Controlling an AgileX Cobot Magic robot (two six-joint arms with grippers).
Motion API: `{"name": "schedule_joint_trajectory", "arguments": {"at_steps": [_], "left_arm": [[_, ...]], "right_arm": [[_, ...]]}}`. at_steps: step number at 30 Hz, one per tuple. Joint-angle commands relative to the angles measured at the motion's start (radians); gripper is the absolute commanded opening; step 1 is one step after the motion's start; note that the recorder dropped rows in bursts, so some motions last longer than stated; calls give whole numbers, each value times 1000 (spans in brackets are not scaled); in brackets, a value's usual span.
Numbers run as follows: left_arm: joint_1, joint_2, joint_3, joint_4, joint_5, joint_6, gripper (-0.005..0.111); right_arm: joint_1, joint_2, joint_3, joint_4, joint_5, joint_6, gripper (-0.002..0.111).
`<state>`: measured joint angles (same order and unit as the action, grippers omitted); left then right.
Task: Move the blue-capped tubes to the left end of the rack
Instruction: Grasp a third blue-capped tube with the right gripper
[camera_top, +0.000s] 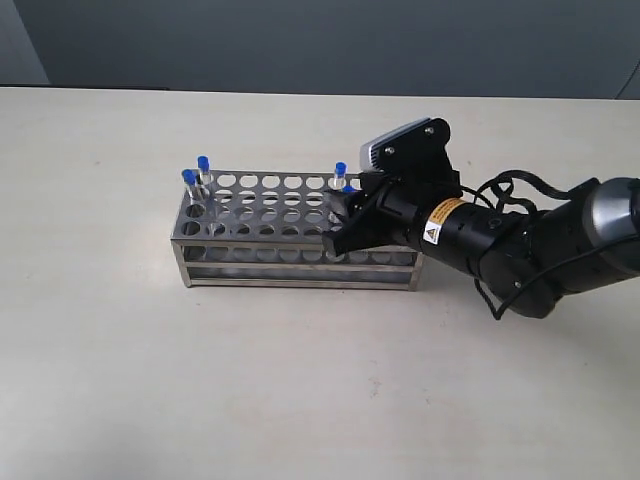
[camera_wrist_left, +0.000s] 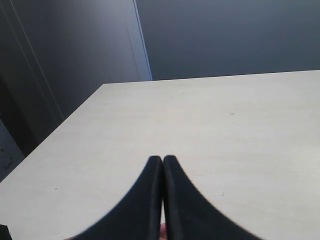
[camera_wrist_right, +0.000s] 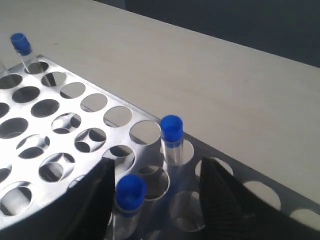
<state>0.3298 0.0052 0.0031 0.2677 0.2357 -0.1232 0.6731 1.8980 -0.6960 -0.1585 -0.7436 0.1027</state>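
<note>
Table: the table (camera_top: 300, 400) is pale and flat, with a dark grey wall (camera_top: 300, 40) behind it.
Right gripper: the right gripper (camera_wrist_right: 157, 165) has its black fingers wide apart. It holds nothing yet and is low over the right end of the rack.
Near tube: the near tube (camera_wrist_right: 131, 189) has its blue cap between the two fingers, closer to one. I cannot tell if it touches.
Second tube: the second tube (camera_wrist_right: 171, 132) stands just past the fingertips.
Rack: the rack (camera_top: 300, 262) is shiny steel, and most of its holes are empty.
Left-end tubes: the left-end tubes (camera_top: 196, 172) are two blue-capped tubes well apart from the gripper.
Left gripper: the left gripper (camera_wrist_left: 163, 161) is pressed shut on nothing, over bare table.
What could go wrong: the fingers may close off-centre and tip the near tube, so it jams or slips. A finger may bump the second tube. A slanted pull may drag the rack.
In the way: only the second tube. The holes toward the left end look free.
</note>
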Motion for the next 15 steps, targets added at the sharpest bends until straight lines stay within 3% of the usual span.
{"name": "schedule_joint_trajectory", "arguments": {"at_steps": [1, 4, 10, 15], "left_arm": [[-3, -5, -3, 2, -2, 0, 1], [-3, -5, -3, 2, -2, 0, 1], [-3, -5, -3, 2, -2, 0, 1], [-3, -5, -3, 2, -2, 0, 1]], "right_arm": [[-5, 28, -30, 2, 8, -7, 50], [-5, 30, -48, 2, 11, -7, 43], [-4, 30, -48, 4, 34, 5, -1], [-2, -21, -48, 2, 183, 10, 0]]}}
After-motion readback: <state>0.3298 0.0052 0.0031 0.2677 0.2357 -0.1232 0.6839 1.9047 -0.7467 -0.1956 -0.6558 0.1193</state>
